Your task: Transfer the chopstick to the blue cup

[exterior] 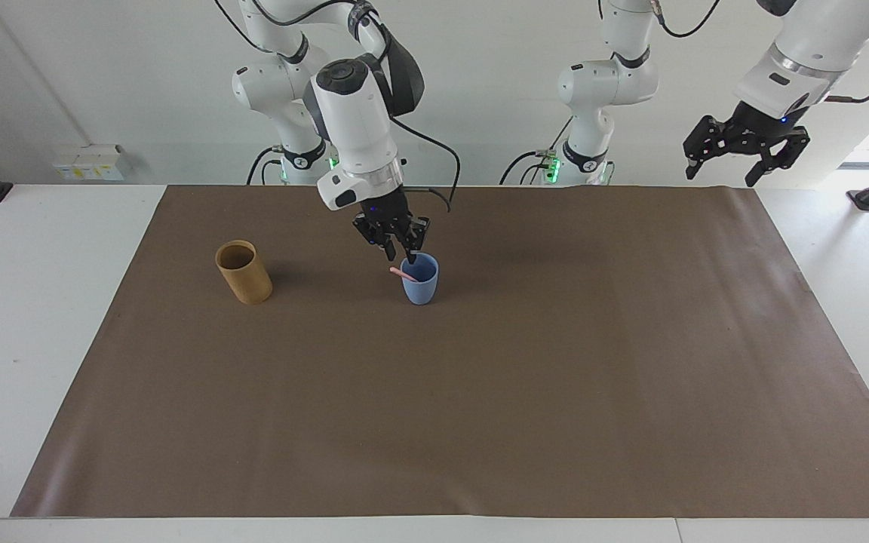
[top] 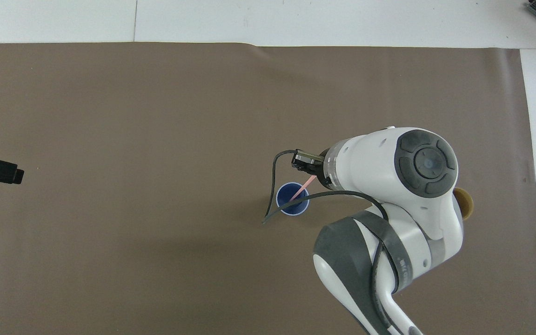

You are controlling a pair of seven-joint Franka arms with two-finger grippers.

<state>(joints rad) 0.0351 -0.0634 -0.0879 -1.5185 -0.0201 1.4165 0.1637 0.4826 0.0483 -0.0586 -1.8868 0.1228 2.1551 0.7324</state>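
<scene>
Both grippers (exterior: 400, 245) (exterior: 744, 154) hang open, right over blue cup (exterior: 420, 283)

Robotics lab bench. Two white robot arms (exterior: 355, 113) are standing bolted at the edge of a white table (exterior: 42, 302), cables trailing. A brown mat (exterior: 480, 392) is covering the work area; bare white walls and a wall socket box (exterior: 89, 162) are showing.

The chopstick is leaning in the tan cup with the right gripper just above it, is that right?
Not quite. The facing view shows the chopstick leaning in the blue cup, not the tan cup, which stands apart toward the right arm's end. The right gripper is indeed just above it.
</scene>
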